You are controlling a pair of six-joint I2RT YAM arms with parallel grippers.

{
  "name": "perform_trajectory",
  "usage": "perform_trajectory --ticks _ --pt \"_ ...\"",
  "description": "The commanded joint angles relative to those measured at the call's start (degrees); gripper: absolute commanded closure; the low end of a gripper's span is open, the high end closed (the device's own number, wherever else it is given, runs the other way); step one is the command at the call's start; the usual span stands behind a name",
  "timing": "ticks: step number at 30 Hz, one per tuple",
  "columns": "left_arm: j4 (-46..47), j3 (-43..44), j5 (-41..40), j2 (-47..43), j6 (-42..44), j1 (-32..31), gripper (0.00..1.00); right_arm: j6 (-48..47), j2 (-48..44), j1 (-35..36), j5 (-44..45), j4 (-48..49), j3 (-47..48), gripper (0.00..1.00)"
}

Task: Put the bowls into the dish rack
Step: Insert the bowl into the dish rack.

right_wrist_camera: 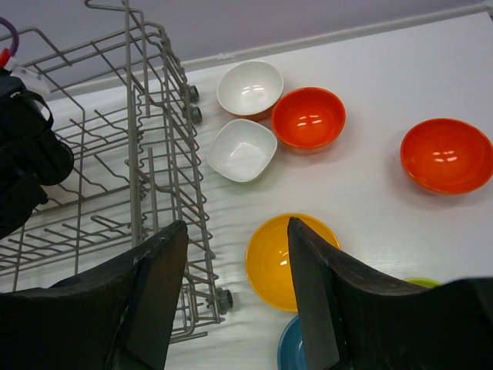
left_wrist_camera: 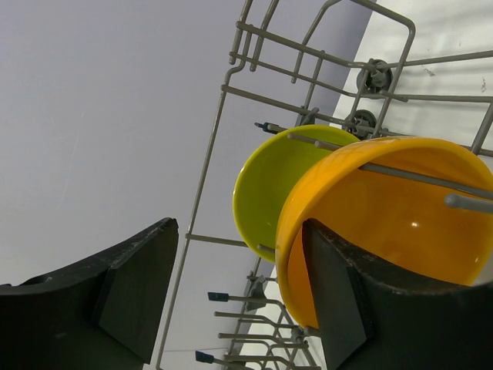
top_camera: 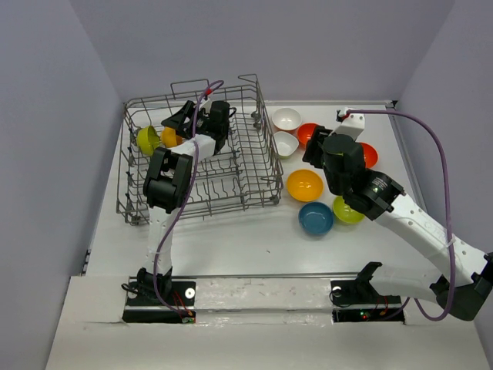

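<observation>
The grey wire dish rack (top_camera: 254,166) stands at the left. A lime green bowl (top_camera: 146,140) and an orange-yellow bowl (top_camera: 171,137) stand on edge between its tines. My left gripper (top_camera: 177,123) is inside the rack, open. In the left wrist view (left_wrist_camera: 239,231) one finger (left_wrist_camera: 339,301) sits inside the orange-yellow bowl (left_wrist_camera: 400,216), whose rim is between the jaws, with the green bowl (left_wrist_camera: 266,185) behind. My right gripper (right_wrist_camera: 235,227) is open and empty above the table, over a second orange-yellow bowl (right_wrist_camera: 273,262).
On the table right of the rack lie two white bowls (top_camera: 286,119) (top_camera: 285,143), two red-orange bowls (top_camera: 308,135) (top_camera: 368,155), an orange-yellow bowl (top_camera: 304,185), a teal bowl (top_camera: 316,218) and a lime green bowl (top_camera: 348,210). Grey walls enclose the table.
</observation>
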Motion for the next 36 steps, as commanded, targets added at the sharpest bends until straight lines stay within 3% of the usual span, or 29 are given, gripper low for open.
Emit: perform_trajectory --ticks 1,36 --pt "0.6 -1.2 -1.8 -0.6 0.5 -0.3 0.21 0.4 -1.5 0.3 0.4 3.3 -0.1 0.39" --pt "-1.5 0.1 -0.1 -0.6 -1.3 -0.5 0.12 0.2 -1.0 0.3 0.2 3.3 0.3 0.39"
